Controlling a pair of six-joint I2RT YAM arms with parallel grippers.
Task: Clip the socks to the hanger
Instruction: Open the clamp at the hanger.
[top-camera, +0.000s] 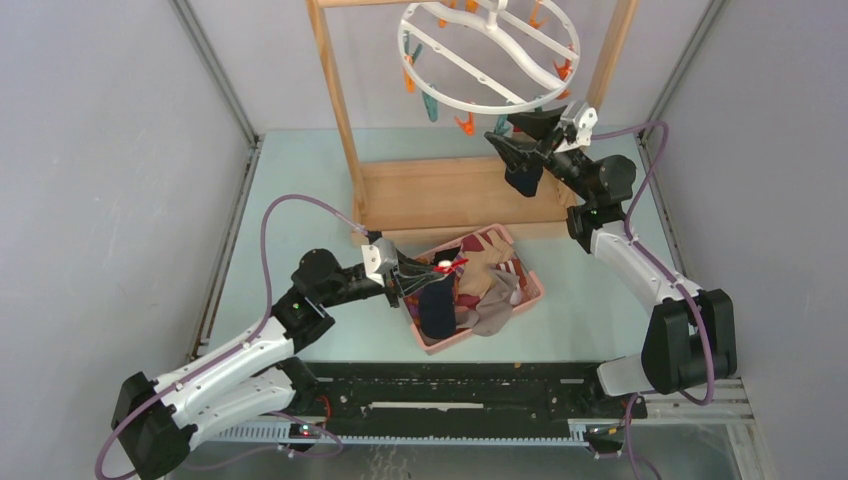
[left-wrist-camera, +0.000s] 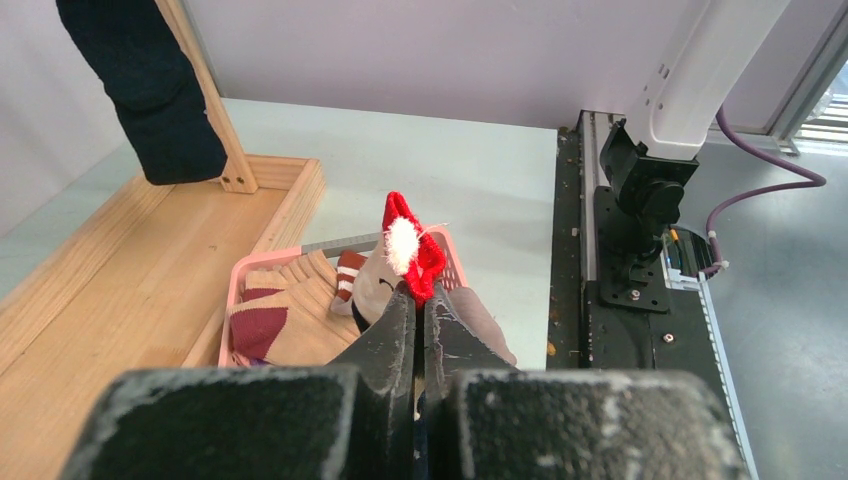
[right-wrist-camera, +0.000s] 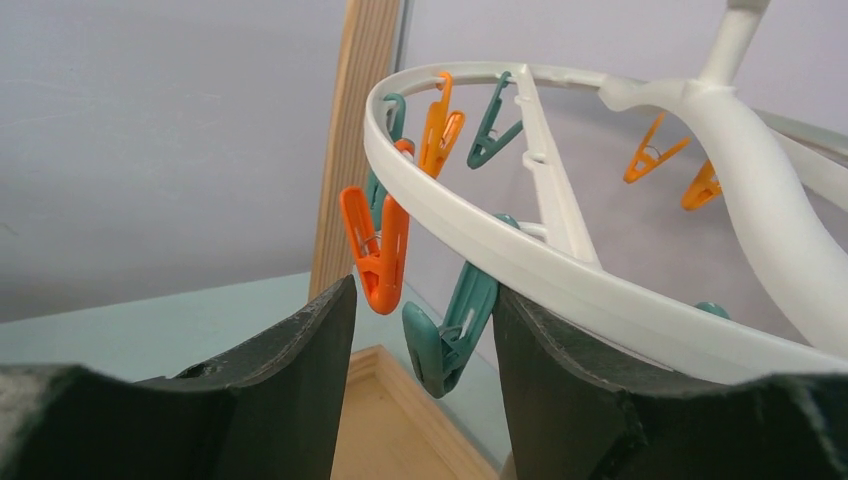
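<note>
The white ring hanger hangs at the back with orange and teal clips under its rim. My right gripper is raised to its near rim and open. In the right wrist view a teal clip dangles between the fingers of that gripper, and an orange clip hangs just left of it. A navy sock hangs below that gripper; what holds it is hidden. My left gripper is over the pink basket, shut on the red-and-cream cuff of another navy sock. More socks lie in the basket.
The pink basket sits in front of the wooden rack's base. The rack's left post rises beside the hanger. Grey walls close in both sides. A black rail runs along the near edge between the arm bases.
</note>
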